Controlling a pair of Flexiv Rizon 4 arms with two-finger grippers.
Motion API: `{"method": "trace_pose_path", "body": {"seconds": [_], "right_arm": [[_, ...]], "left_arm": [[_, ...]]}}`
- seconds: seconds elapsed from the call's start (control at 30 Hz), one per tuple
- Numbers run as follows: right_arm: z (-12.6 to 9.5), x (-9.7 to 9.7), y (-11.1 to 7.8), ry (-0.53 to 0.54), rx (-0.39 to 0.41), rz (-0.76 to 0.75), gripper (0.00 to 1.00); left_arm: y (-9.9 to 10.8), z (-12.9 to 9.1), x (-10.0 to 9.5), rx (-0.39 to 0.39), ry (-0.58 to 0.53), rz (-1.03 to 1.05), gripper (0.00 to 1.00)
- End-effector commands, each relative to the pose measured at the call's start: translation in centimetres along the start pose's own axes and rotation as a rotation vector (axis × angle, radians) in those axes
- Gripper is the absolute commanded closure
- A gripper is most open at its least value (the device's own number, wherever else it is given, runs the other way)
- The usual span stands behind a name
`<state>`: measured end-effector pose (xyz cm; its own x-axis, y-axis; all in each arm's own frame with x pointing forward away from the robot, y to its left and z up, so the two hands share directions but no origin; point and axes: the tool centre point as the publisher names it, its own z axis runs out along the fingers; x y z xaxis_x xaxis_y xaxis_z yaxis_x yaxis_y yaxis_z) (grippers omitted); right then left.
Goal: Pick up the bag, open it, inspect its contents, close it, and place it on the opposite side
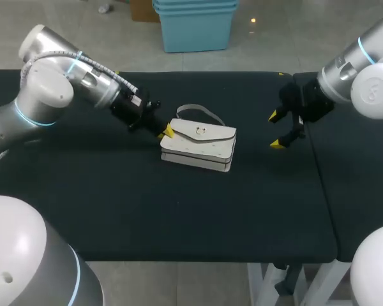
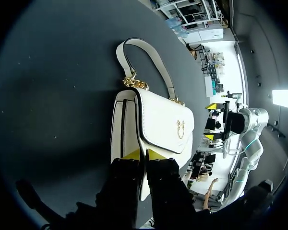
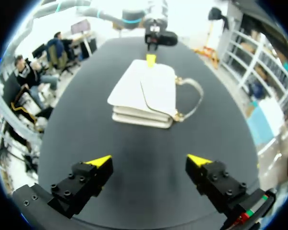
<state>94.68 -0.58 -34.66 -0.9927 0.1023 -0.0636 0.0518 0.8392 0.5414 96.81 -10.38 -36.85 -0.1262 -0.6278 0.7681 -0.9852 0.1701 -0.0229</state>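
The bag lies flat mid-worktop, its long axis running between the two arms. The left gripper pinches its nearer end. The right gripper is spread wide, well apart from the bag.

A table covered in black cloth fills most of the head view, running from the left edge to a narrow seam at the right. Beyond the seam a second black-topped table butts against it and runs off the right edge. White legs show under the near edge at the lower right. One thing lies on the cloth: a white bag, just above the middle of the frame, flat on its back with its flap facing up and shut. A small gold clasp sits on the flap. Its strap loops out flat toward the far edge.
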Motion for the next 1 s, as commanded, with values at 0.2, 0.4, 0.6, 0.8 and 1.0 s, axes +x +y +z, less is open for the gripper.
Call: {"method": "trace_pose_path", "body": {"seconds": [0.2, 0.4, 0.6, 0.8, 1.0], "right_arm": [[0.0, -0.1, 0.0, 0.002, -0.002, -0.001, 0.0], [0.0, -0.1, 0.0, 0.002, -0.002, -0.001, 0.0], [0.0, -0.1, 0.0, 0.002, -0.002, -0.001, 0.0], [0.0, -0.1, 0.0, 0.002, -0.002, -0.001, 0.0], [0.0, -0.1, 0.0, 0.002, -0.002, -0.001, 0.0]], "left_arm": [[-0.3, 1.5, 0.2, 0.091, -0.012, -0.033, 1.0], [0.3, 0.7, 0.1, 0.123, 0.009, -0.05, 1.0], [0.5, 0.2, 0.7, 0.133, 0.017, -0.047, 1.0], [0.3, 0.8, 1.1, 0.118, 0.016, -0.046, 1.0], [0.1, 1.1, 1.1, 0.113, 0.02, -0.053, 0.39]]}}
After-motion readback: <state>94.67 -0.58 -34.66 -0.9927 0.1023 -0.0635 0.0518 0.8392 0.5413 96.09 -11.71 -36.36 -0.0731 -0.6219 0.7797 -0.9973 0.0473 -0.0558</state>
